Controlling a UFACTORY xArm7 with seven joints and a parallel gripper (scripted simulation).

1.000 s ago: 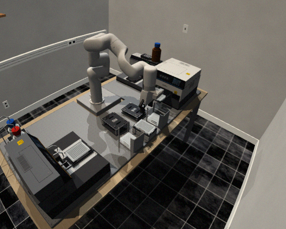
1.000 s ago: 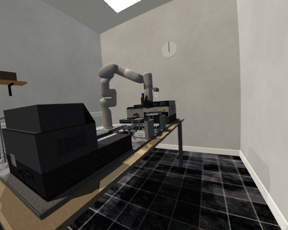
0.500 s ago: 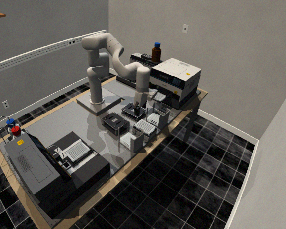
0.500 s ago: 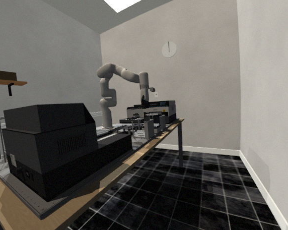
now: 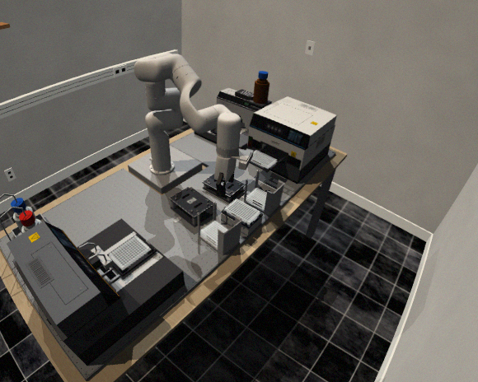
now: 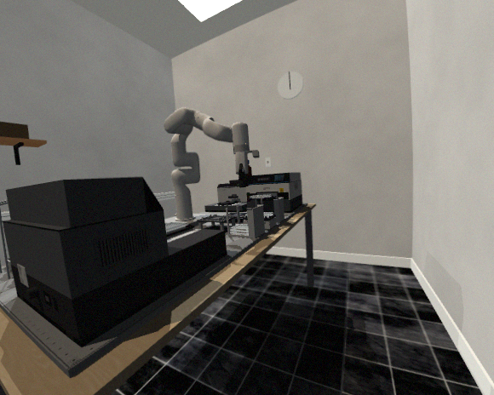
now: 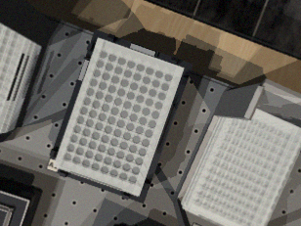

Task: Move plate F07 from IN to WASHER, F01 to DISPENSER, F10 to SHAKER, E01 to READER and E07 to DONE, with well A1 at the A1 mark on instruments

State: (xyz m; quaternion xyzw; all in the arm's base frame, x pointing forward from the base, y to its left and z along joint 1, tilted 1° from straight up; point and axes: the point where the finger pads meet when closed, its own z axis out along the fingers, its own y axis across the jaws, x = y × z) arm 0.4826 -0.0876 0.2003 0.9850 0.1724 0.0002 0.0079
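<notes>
On the worktop (image 5: 87, 207), at the near left end, a big dark instrument (image 5: 46, 280) with 1 white plate (image 5: 129, 250) lying flat on its front deck. At the far end, a white instrument (image 5: 297, 119) with another plate (image 5: 264, 159) on the tray before it. Labels too small to read in any view, so no telling which plate is which.

Bolted to a grey pad near the back edge, the white arm (image 5: 182, 107): up from the base, folded over at the shoulder, out toward the white instrument, then straight down through the last link.

At the end of that link, the hand (image 5: 222, 184), pointing straight down at the worktop. Spread as wide as it goes, gripping nothing and touching nothing. Hangs over a black nest (image 5: 236, 190), just above it in the top view; seen from the side (image 6: 242, 172), level with the white instrument's front. Fingers out of sight in the wrist view.

Beside that, a second black nest (image 5: 192, 203) with no plate on it.

Toward the front edge, 2 grey racks (image 5: 274, 193) (image 5: 229, 238), each showing a white plate inside.

Between the 2 racks, a plate (image 5: 241, 211) seated flat in a dark frame. In the wrist view, lying at a slant across the middle (image 7: 122, 113), with a small tag at its lower left corner.
</notes>
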